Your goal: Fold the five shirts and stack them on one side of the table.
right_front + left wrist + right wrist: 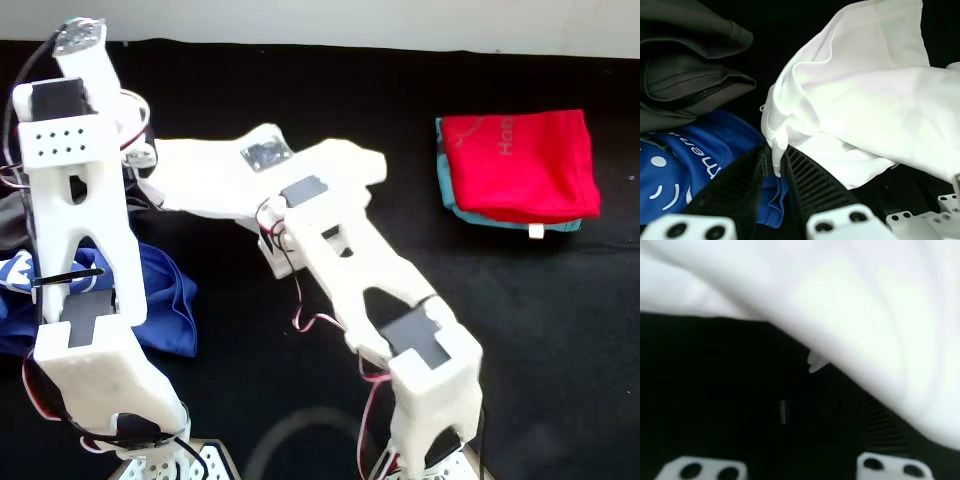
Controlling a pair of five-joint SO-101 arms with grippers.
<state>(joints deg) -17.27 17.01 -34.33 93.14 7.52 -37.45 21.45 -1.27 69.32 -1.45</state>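
A white shirt (240, 170) lies loosely spread at the table's middle, between the two arms. In the left wrist view my left gripper (776, 162) is shut on a folded edge of the white shirt (860, 95), just above a blue printed shirt (685, 170). My right gripper (271, 230) sits at the white shirt's near edge, and the white shirt (850, 300) drapes close over it. A crumpled blue shirt (165, 295) lies at the left. A grey shirt (685, 65) lies beside it. A folded red shirt (520, 160) rests on a folded teal shirt (450, 195) at the far right.
The table is covered in black cloth (520, 330). Bare room lies in the middle and front right. A pale wall edge (400, 25) runs along the back. Loose red and black arm wires (300, 310) hang near the right arm.
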